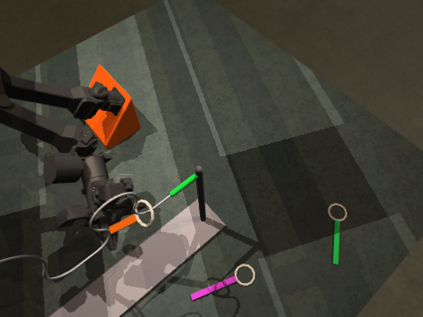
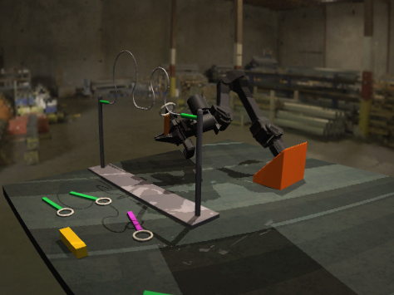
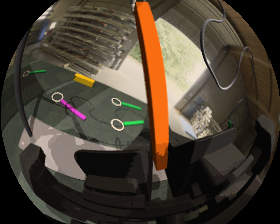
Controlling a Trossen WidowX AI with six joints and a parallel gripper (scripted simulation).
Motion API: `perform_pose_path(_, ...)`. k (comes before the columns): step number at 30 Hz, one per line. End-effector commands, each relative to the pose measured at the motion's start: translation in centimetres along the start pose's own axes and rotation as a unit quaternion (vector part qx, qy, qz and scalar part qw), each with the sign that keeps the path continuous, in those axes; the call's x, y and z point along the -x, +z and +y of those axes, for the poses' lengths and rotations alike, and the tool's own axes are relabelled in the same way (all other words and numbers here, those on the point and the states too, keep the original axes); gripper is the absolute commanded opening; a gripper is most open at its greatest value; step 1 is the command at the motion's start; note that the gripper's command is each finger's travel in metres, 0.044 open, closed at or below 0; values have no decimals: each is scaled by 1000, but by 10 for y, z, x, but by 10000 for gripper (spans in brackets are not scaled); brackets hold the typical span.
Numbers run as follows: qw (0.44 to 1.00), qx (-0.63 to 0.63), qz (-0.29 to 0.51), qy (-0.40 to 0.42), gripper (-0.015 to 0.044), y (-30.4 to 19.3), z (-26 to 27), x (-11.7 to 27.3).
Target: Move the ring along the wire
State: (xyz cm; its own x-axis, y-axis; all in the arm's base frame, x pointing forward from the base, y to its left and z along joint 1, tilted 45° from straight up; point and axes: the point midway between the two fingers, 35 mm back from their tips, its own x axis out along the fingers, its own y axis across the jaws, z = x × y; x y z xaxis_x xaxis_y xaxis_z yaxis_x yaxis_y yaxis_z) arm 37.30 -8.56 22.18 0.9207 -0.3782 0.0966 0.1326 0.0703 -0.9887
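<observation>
The ring (image 1: pixel 153 214) (image 2: pixel 166 115) is around the grey wire (image 1: pixel 53 278) (image 2: pixel 125 51) (image 3: pixel 222 89), a little inward of the near green part (image 1: pixel 184 185) (image 2: pixel 189 115). Whether its rim touches the wire cannot be told. Its orange handle (image 1: pixel 123 223) (image 2: pixel 166 125) (image 3: pixel 157 90) hangs down from the ring in the exterior view. My gripper (image 1: pixel 112 238) (image 2: pixel 165 137) (image 3: pixel 152 128) is shut on the handle's far end, below the wire. The near post (image 1: pixel 202 196) (image 2: pixel 199 162) stands to the right. The other green part (image 2: pixel 104 101) is at the far post (image 2: pixel 101 133).
The posts stand on a pale base (image 1: pixel 147 254) (image 2: pixel 154 195). An orange wedge (image 1: pixel 129 125) (image 2: pixel 293 166) is by the arm. A magenta-handled ring (image 1: pixel 214 288) (image 2: pixel 134 220) (image 3: pixel 73 109), green-handled rings (image 1: pixel 336 241) (image 2: pixel 83 196) (image 3: pixel 131 123) and a yellow block (image 2: pixel 73 242) (image 3: pixel 84 80) lie beyond the base.
</observation>
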Motion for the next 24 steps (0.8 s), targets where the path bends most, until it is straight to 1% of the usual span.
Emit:
perform_pose_path(1,998,-49,6,25,-150,1,19,4)
perform_pose_path(15,979,-185,24,86,-150,13,68,16)
perform_pose_path(24,962,-245,32,113,-150,24,89,24)
